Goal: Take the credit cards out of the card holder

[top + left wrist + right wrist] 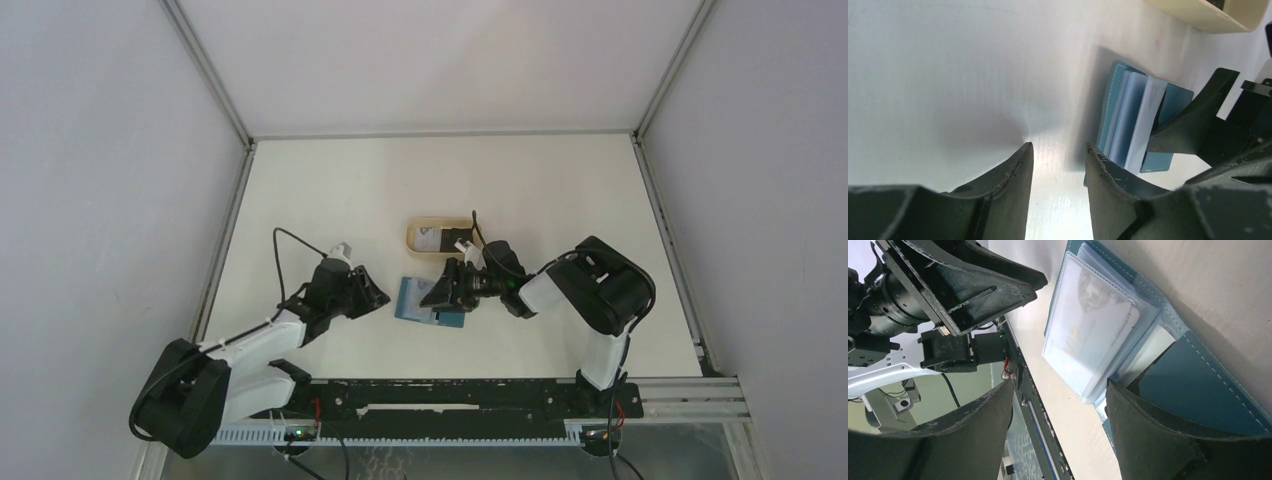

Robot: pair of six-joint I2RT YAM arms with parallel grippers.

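Observation:
The teal card holder (418, 300) lies open on the table, its light blue pockets fanned up. In the right wrist view a white card (1095, 327) sits inside a clear pocket of the holder (1208, 390). My right gripper (447, 290) is open over the holder's right half, and one finger (1153, 435) rests against the teal flap. My left gripper (378, 297) is open and empty just left of the holder (1128, 115), low over the table. A white card (428, 240) and a black card (459, 240) lie in the tan tray.
The tan oval tray (412, 236) stands just behind the holder; its rim shows in the left wrist view (1208, 15). White walls enclose the table on three sides. The black rail (450, 395) runs along the near edge.

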